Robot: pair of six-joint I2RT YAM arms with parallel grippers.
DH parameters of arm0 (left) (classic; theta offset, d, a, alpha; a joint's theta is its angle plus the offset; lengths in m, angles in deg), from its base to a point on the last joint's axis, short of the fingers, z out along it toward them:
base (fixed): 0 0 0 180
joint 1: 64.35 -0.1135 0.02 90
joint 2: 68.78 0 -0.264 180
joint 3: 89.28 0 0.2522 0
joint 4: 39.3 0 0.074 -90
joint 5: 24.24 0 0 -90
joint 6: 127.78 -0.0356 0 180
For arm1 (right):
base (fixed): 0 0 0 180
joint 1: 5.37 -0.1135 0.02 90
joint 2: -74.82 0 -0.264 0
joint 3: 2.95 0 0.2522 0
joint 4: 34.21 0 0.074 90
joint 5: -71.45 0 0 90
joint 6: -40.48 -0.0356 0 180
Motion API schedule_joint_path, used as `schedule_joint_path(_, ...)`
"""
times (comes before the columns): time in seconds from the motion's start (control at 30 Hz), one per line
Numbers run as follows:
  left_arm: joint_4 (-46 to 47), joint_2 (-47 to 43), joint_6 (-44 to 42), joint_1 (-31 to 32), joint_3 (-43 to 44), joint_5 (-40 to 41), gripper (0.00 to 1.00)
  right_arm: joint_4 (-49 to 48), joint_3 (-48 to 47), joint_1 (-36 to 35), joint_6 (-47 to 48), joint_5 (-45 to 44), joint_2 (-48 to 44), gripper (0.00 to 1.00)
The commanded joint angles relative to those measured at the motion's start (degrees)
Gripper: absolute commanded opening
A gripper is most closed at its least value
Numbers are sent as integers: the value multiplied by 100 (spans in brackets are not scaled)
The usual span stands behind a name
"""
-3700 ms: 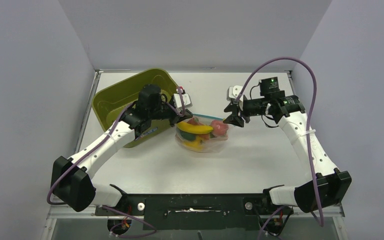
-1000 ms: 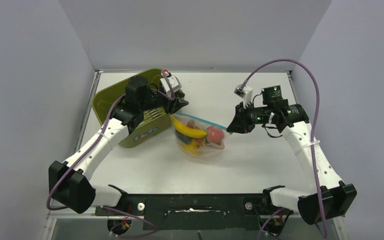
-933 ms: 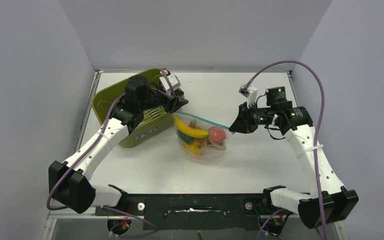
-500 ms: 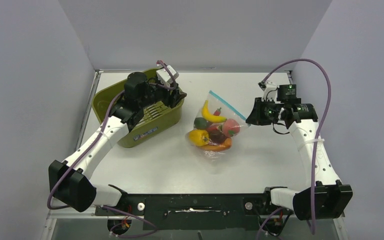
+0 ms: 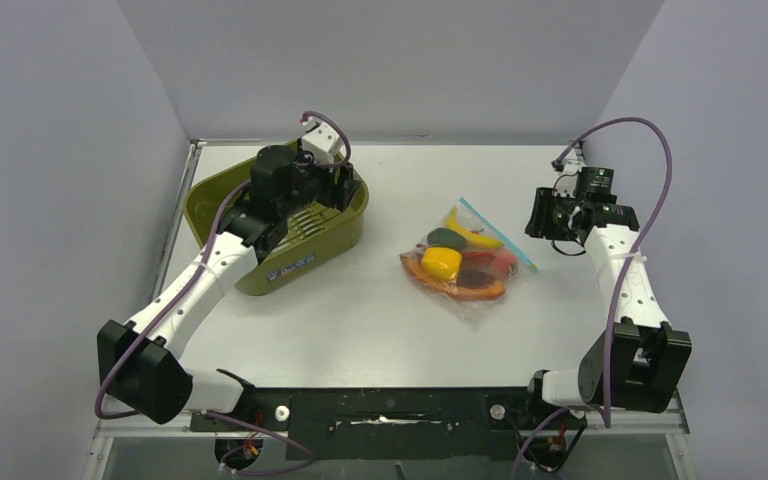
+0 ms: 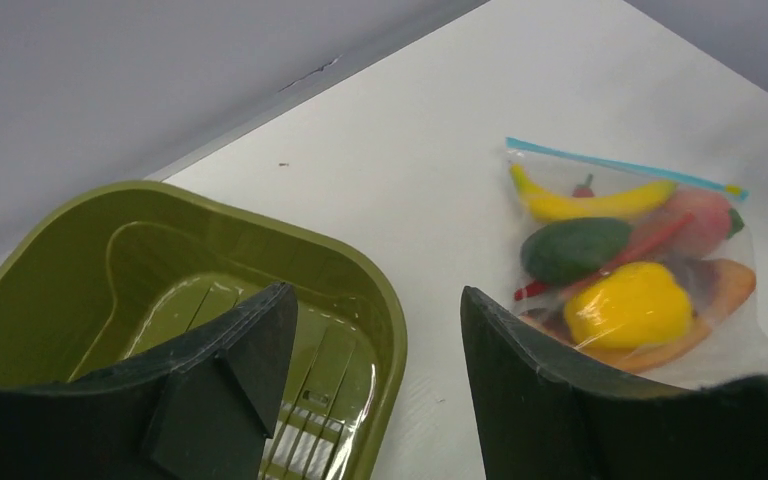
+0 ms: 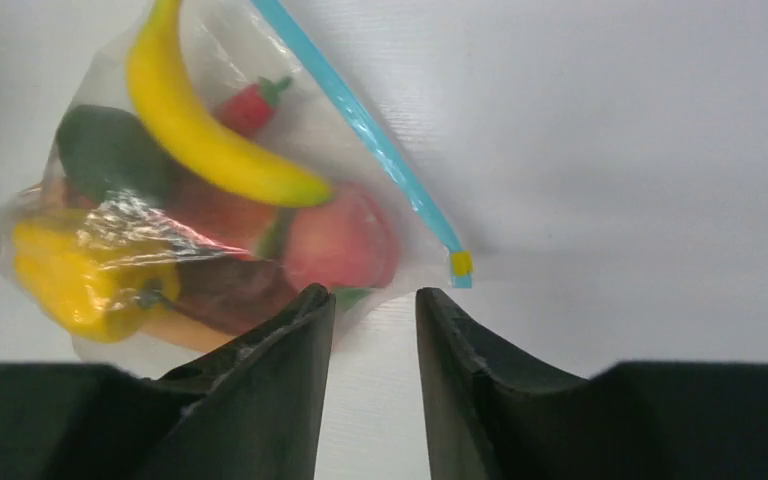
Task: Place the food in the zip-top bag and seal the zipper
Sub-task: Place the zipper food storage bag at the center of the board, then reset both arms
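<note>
The zip-top bag (image 7: 110,210) is clear, glossy, crinkled plastic film; its zipper (image 7: 360,118) is a smooth light-blue plastic strip. The toy banana (image 7: 195,135) inside looks like shiny moulded plastic. Left of the bag, the olive-green bin (image 6: 150,250) is smooth, semi-gloss plastic. The surface (image 5: 360,320) is matt white and the left fingers (image 6: 535,400) are matt black.

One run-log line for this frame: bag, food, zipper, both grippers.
bag: flat on table, unheld | food: inside bag | zipper: looks closed | left gripper: open, above bin | right gripper: open, empty, beside bag
</note>
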Motion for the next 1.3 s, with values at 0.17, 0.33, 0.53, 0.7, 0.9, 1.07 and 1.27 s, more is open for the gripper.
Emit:
schedule_joint_path(0.17,-2,-70,646,8,168,1284,70,-281,-860,-155,-615,199,-352,88)
schedule_joint_path(0.33,42,-141,1113,9,289,1604,72,-797,-817,-480,-1021,-91,-1014,98)
schedule_joint_path(0.53,363,-545,1200,34,85,1367,73,-1584,-462,-666,-2083,-58,-1779,98)
schedule_joint_path(0.7,440,-905,1314,35,-187,1450,73,-1731,-243,-740,-2082,-40,-2328,98)
schedule_joint_path(0.9,343,-1200,1661,43,-282,1932,73,-1202,-222,-745,-1733,-89,-2773,98)
schedule_joint_path(1.07,293,-1394,1845,44,-435,2219,74,-1111,31,-748,-1622,19,-3045,98)
schedule_joint_path(1.27,208,-1535,1916,44,-665,2232,74,-1245,412,-755,-1802,53,-3380,98)
